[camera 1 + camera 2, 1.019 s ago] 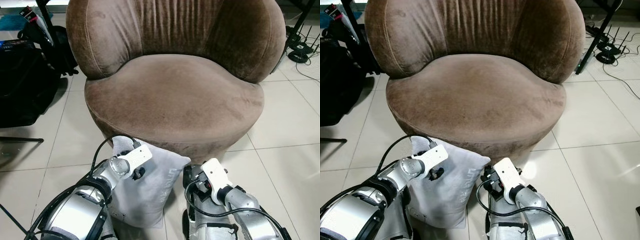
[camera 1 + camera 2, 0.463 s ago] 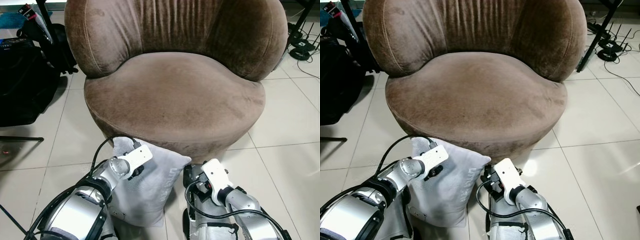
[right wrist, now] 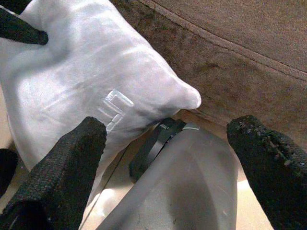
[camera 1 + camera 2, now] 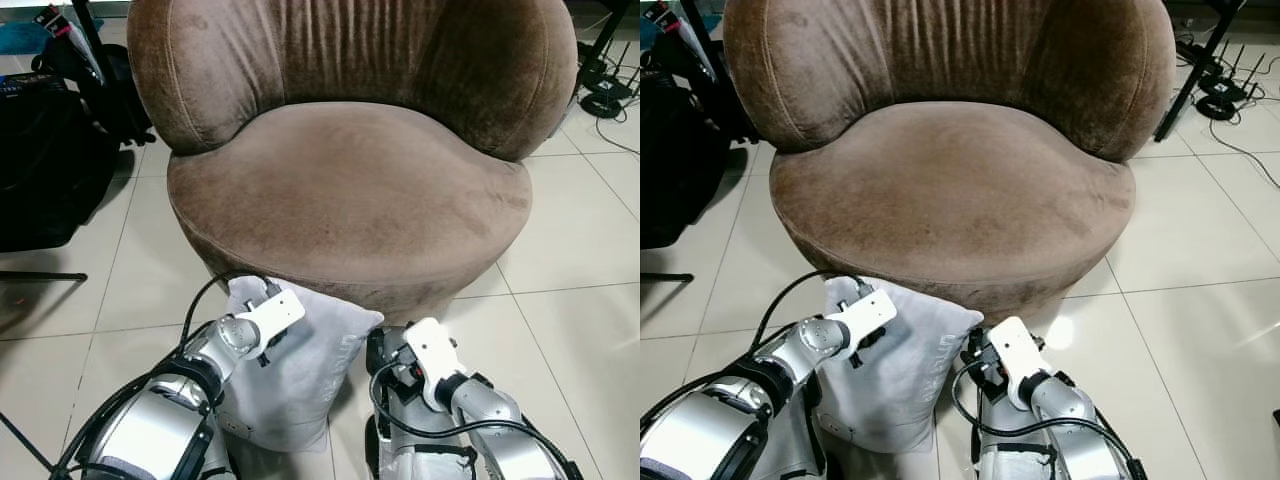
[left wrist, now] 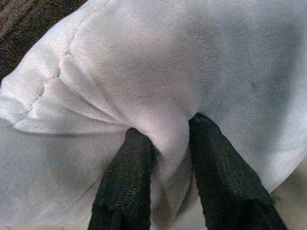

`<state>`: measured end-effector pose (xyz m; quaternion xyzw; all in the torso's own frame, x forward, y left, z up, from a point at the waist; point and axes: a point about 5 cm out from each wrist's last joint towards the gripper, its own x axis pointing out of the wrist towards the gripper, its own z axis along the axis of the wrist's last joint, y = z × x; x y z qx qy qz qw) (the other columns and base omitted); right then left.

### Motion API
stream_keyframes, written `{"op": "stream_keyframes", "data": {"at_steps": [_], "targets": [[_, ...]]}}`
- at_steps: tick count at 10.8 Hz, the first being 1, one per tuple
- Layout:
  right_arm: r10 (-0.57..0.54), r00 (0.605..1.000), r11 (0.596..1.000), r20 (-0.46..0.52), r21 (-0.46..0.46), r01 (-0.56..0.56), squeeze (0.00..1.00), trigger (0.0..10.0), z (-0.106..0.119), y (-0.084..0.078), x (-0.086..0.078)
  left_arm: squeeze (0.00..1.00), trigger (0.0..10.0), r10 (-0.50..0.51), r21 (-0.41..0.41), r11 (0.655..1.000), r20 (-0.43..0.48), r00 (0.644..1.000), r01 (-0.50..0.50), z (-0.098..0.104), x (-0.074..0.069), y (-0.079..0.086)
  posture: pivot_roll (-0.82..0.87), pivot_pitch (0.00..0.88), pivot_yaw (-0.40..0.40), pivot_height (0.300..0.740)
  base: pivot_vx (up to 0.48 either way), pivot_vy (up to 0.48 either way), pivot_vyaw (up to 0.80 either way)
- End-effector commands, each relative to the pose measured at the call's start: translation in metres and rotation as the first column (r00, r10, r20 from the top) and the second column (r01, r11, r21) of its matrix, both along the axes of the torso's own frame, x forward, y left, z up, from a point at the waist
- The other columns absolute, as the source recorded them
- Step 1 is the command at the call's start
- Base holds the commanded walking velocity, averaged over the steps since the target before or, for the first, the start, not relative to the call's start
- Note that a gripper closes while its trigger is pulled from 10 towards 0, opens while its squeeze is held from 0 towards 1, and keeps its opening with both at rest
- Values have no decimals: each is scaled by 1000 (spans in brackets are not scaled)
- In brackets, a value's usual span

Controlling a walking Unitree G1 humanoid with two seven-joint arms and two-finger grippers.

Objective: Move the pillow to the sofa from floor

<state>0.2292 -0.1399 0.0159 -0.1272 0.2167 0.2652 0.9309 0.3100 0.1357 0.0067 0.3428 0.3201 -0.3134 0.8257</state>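
One brown velvet sofa (image 4: 350, 170), a round tub-shaped seat, took up the upper and middle part of the head views, its cushion bare. One pale grey pillow (image 4: 300, 375) stood on edge on the tiled floor (image 4: 580, 250) at the lower centre, its upper corners leaning against the sofa's front base, so that the seat's front edge rose just above and behind it.

The left gripper (image 5: 165, 143) was pinched shut on a fold of the pillow's fabric near its upper left corner; in the left wrist view the two black fingers (image 5: 127, 177) squeezed a ridge of cloth between them. In the head views that gripper's white housing lay against the pillow's upper left part.

The right gripper (image 3: 168, 139) sat at the lower centre-right of the head views, just beside the pillow's right edge. Its two fingers (image 3: 67, 163) were spread wide apart and grasped nothing; between them the right wrist view showed the pillow's corner with a stitched emblem (image 3: 114, 109), the sofa's brown base, and a silver part of the robot's own body.

At the upper left lay one large black bag (image 4: 45, 160), with further dark gear beside it against the sofa's left side. At the upper right corner a black stand leg (image 4: 600, 40) and a small black device with antennas (image 4: 605, 100) stood on the tiles, with cables trailing. A thin black bar (image 4: 40, 277) lay on the floor at the left edge.
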Motion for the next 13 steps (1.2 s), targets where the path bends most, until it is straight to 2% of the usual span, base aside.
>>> {"op": "stream_keyframes", "data": {"at_steps": [1, 13], "targets": [[-9, 995, 1000, -95, -22, 7, 0, 10000, -17, -4, -14, 0, 0, 4, -18, 1000, -32, 999, -5, -8, -8, -3, -266, 135, -20, 463, 0, 0, 0], [-15, 995, 1000, -94, -27, 13, 0, 10000, -17, -5, -13, 0, 0, 9, -9, 1000, -51, 999, -9, -13, -12, -5, -266, 116, -15, 463, 0, 0, 0]]}}
